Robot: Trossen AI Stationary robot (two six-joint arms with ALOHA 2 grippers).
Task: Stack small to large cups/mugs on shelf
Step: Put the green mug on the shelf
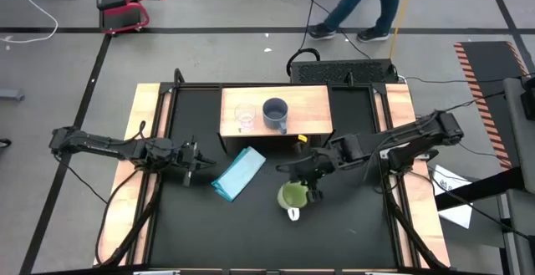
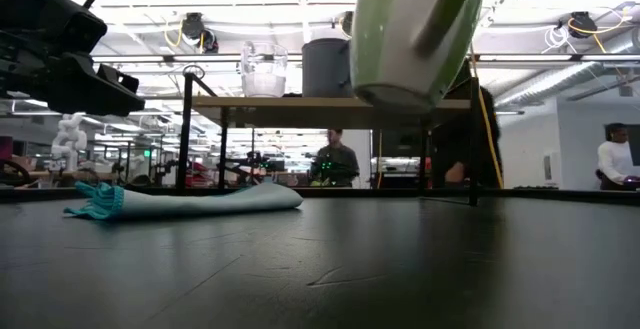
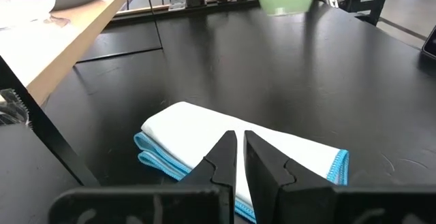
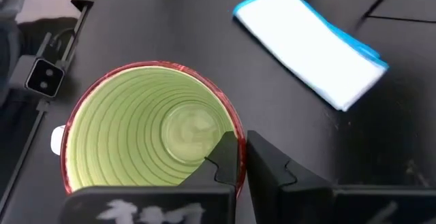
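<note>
The lime-green mug (image 1: 292, 196) with a white handle (image 1: 292, 215) hangs above the table in my right gripper (image 1: 311, 188), near the table's middle. In the low view the mug (image 2: 415, 29) is well clear of the tabletop. The clear glass cup (image 1: 245, 116) and the grey-blue mug (image 1: 276, 114) stand upright side by side on the light-wood shelf (image 1: 313, 108) at the far side. My left gripper (image 1: 203, 171) is shut and hovers at the left end of the light blue folded cloth (image 1: 240, 173) without touching it. My right gripper pinches the green mug's wall at the red rim (image 4: 235, 134), one finger (image 4: 221, 159) inside the mug and one finger (image 4: 266, 163) outside. The fingers come slanting down from the table's right. The mug is lifted clear, slightly tilted, mouth up.
The folded cloth (image 3: 204, 139) lies flat on the black tabletop left of the mug. The shelf stands on thin dark legs (image 2: 186, 134) with open room under it. Wooden strips (image 1: 146, 133) run along the table's sides. People show in the room beyond the table.
</note>
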